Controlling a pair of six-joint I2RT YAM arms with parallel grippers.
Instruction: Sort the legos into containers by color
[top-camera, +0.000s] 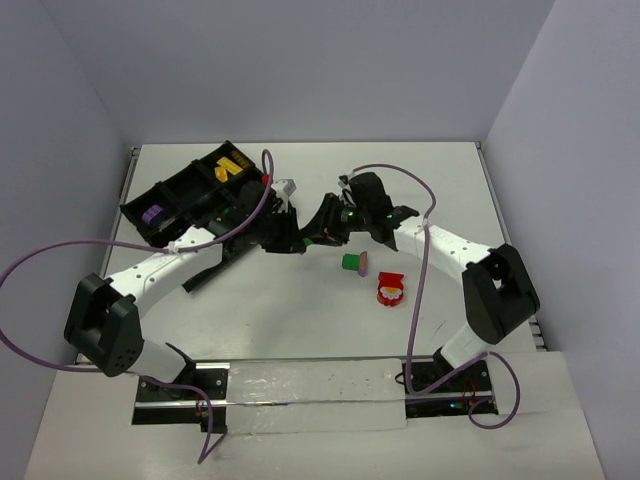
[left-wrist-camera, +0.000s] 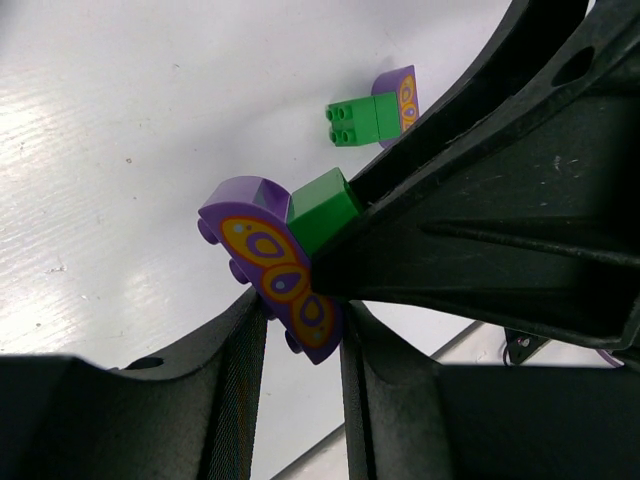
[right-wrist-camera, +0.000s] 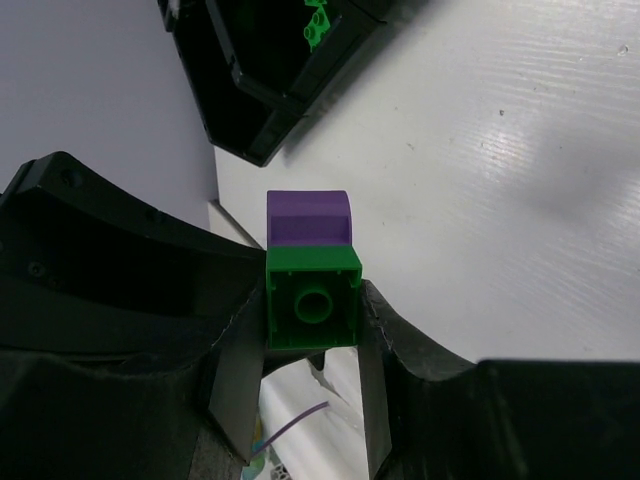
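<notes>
Left hand (left-wrist-camera: 300, 345) clenches the purple wing piece (left-wrist-camera: 270, 265) just beside the black tray (top-camera: 175, 182); your right hand (right-wrist-camera: 312, 335) pinches the green brick (right-wrist-camera: 312, 300) joined to it. Pull unevenly and either grip could slip.

Green-and-purple brick (left-wrist-camera: 288, 258), orange ovals

The left gripper (left-wrist-camera: 300, 335) was clamped on a purple curved plastic brick with orange-yellow ovals (left-wrist-camera: 262, 252), which was joined to a green square plastic brick (left-wrist-camera: 322, 208). The black right gripper (left-wrist-camera: 338, 240) overlapped the green brick. Well apart, a second green-and-purple brick pair (left-wrist-camera: 372, 112) lay on the white table (left-wrist-camera: 120, 150).
</notes>
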